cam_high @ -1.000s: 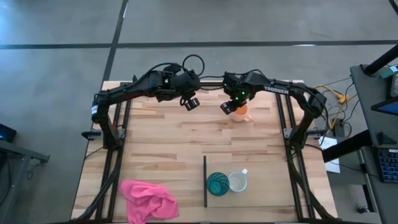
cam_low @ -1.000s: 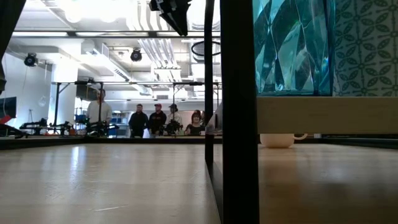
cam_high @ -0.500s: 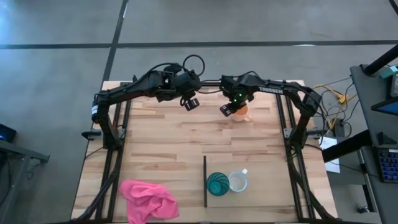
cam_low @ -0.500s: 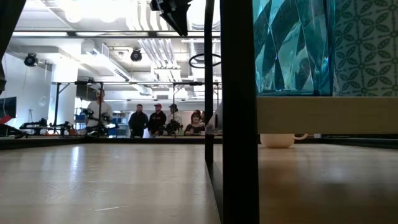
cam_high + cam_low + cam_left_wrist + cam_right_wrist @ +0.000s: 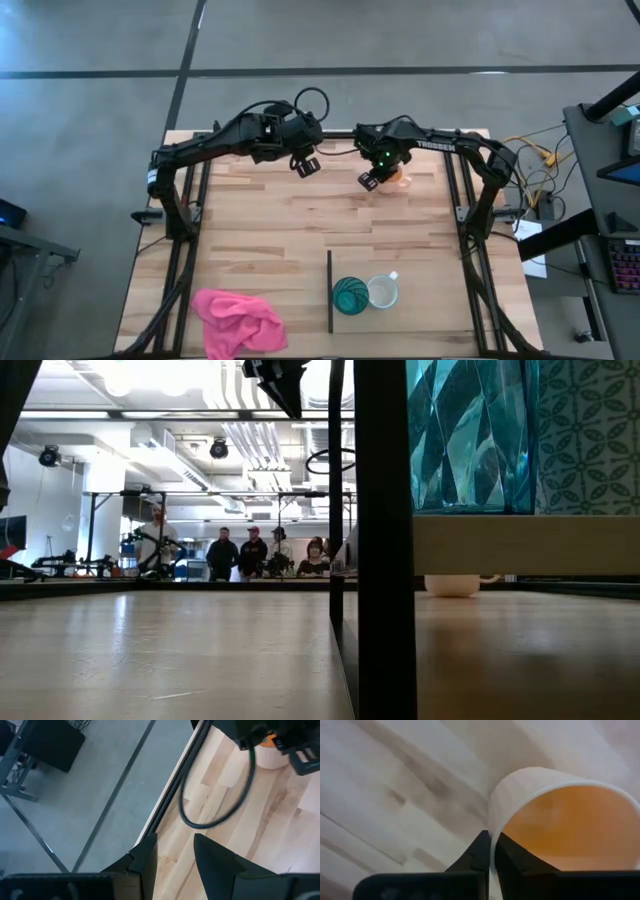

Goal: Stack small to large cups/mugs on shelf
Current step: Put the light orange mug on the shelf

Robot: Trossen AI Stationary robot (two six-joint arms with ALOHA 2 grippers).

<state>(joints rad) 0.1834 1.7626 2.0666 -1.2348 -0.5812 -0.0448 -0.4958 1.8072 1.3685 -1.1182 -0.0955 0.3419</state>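
Right gripper (image 5: 370, 180) has shifted slightly toward the orange mug (image 5: 397, 177) at the far edge of the worktop (image 5: 260, 250); its fingers (image 5: 485, 851) now pinch the mug's rim, one inside, one outside. Mug looks gripped, not yet lifted. Left gripper (image 5: 307, 166) hovers nearby, fingers narrowly apart, empty. Teal tumbler (image 5: 350, 295) and white mug (image 5: 382, 292) sit touching on the shelf (image 5: 440, 310) at the near edge. Likely next: carry orange mug over.

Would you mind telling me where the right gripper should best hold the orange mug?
Probably by the rim wall, from above: the orange mug stands upright, mouth open, and the right gripper already straddles its near wall, one finger inside. Its handle is visible on the right.
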